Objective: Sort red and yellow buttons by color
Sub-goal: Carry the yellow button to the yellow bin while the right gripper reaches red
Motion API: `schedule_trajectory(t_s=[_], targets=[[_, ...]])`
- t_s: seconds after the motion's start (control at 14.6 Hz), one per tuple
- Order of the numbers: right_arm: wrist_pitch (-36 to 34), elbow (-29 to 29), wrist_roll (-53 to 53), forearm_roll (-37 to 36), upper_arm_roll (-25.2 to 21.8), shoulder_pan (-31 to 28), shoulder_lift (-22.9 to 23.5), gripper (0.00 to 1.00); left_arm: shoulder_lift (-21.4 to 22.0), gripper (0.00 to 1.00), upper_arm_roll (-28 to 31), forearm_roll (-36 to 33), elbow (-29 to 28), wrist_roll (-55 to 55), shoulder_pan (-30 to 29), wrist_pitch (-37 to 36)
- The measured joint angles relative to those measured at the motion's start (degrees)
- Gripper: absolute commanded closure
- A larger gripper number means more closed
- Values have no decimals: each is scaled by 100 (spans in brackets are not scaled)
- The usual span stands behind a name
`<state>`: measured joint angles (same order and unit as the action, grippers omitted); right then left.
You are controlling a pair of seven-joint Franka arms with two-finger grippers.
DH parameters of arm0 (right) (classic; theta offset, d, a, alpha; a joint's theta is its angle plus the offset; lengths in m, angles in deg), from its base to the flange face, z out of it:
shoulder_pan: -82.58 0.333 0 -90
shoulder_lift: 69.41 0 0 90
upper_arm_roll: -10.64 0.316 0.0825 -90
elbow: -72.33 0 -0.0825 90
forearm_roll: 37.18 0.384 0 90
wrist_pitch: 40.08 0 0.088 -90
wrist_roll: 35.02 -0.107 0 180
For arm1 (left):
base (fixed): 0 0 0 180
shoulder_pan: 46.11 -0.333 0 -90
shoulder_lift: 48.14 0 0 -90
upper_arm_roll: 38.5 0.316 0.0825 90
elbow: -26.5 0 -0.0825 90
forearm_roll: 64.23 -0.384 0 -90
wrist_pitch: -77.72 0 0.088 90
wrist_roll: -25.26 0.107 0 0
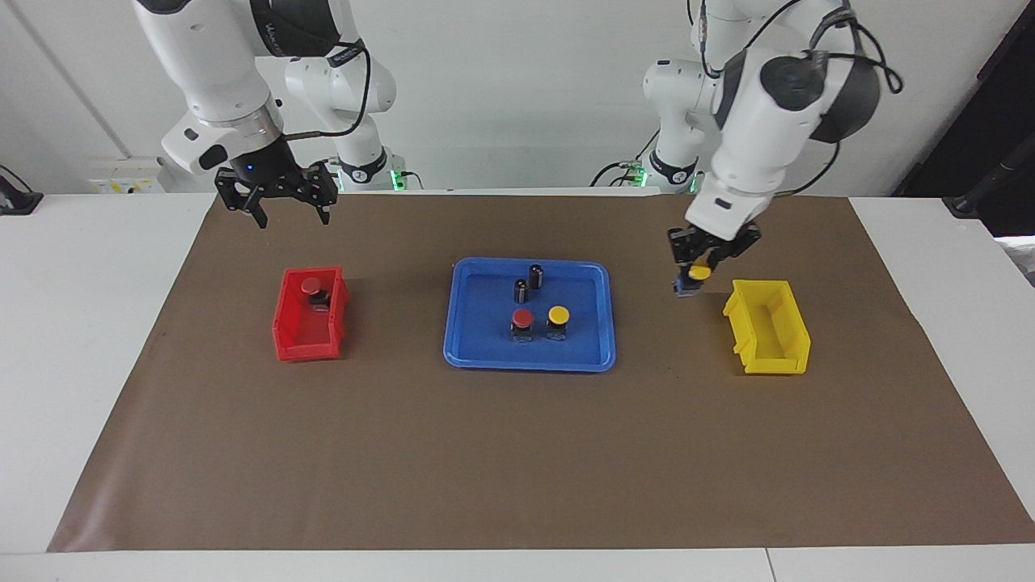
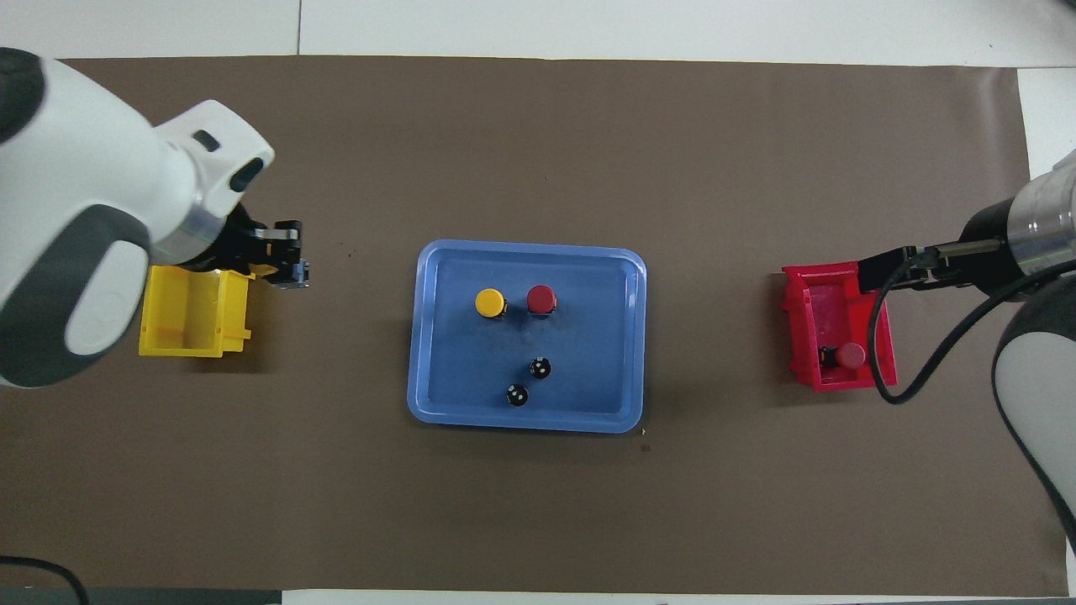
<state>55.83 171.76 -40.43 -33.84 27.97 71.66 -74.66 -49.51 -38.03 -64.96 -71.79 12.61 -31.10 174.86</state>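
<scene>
My left gripper (image 1: 697,267) is shut on a yellow button (image 1: 701,274) and holds it in the air over the mat, beside the yellow bin (image 1: 768,327). In the overhead view the left gripper (image 2: 283,256) sits at the corner of the yellow bin (image 2: 189,323) and hides most of the button. A second yellow button (image 1: 558,315) and a red button (image 1: 522,318) stand side by side in the blue tray (image 1: 530,364). Another red button (image 1: 311,285) lies in the red bin (image 1: 307,335). My right gripper (image 1: 293,210) is open and empty, raised over the mat near the red bin.
Two small dark capless cylinders (image 1: 535,275) (image 1: 521,289) stand in the tray, nearer to the robots than the buttons. A brown mat (image 1: 517,453) covers the table. The yellow bin holds nothing that I can see.
</scene>
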Motion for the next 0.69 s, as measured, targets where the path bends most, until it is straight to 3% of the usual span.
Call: schedule_trajectory(t_s=[0.21, 0.41, 0.69], targets=[[557, -238, -1374, -11, 45, 975, 458, 1, 43, 99, 21, 6, -192, 807, -540, 42], [1335, -562, -2605, -585, 69, 1997, 1410, 1, 52, 99, 23, 5, -620, 1154, -859, 576], [2348, -548, -3426, -1014, 67, 2590, 2434, 2, 49, 99, 24, -8, -1144, 1390, -1102, 1282]])
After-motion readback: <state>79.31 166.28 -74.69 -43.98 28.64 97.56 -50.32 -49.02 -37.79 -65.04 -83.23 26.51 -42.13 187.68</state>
